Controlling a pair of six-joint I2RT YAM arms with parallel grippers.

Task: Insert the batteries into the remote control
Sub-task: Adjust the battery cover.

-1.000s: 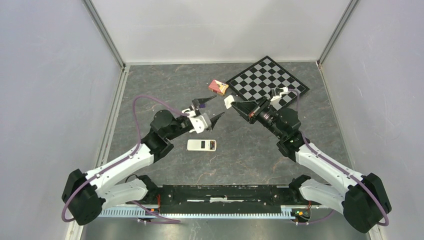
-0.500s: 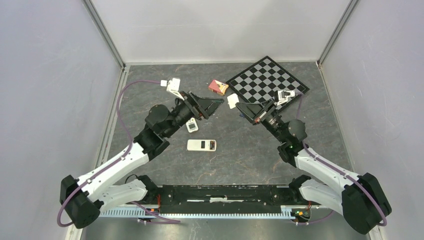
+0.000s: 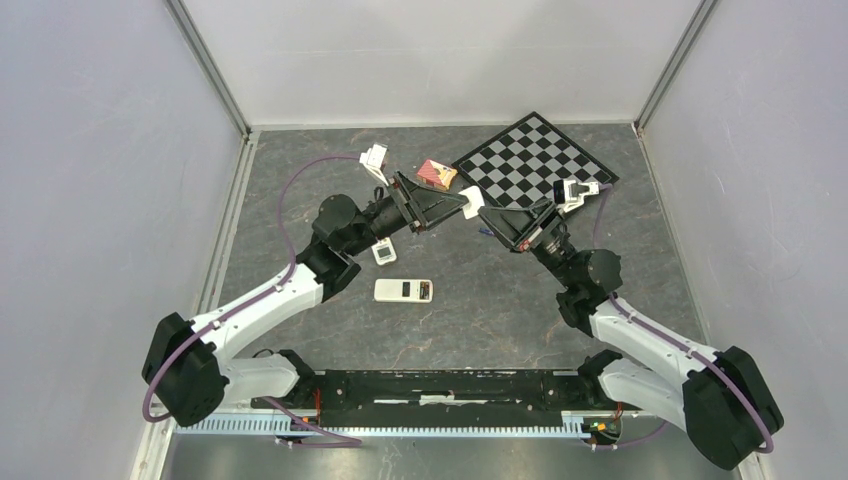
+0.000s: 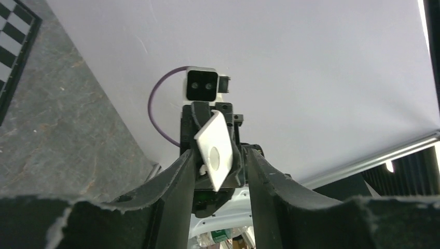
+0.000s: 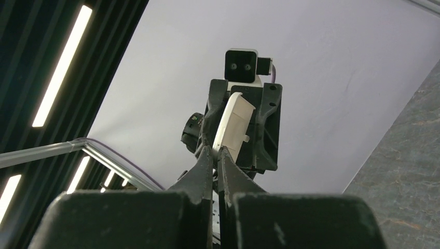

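Observation:
My right gripper [image 3: 481, 214] is raised above the table and shut on a small white battery cover [image 3: 468, 199]. In the right wrist view, the right gripper [image 5: 215, 151] pinches the thin cover [image 5: 234, 124] edge-on. My left gripper [image 3: 455, 205] faces it, jaws open on either side of the cover [image 4: 214, 150], with a gap on the right side. A pale remote [image 3: 403, 290] with a dark right end lies flat on the table below. A tiny blue-purple speck [image 3: 484, 231] under the right gripper may be a battery; I cannot tell.
A second small white remote [image 3: 384, 252] lies partly under the left arm. A checkerboard [image 3: 535, 160] lies at the back right, with a small red box [image 3: 436, 174] beside it. Grey walls close in the left, right and back.
My left arm swung up and to the right, and its open jaws came round the white cover. My right gripper shifted slightly right, still holding the cover.

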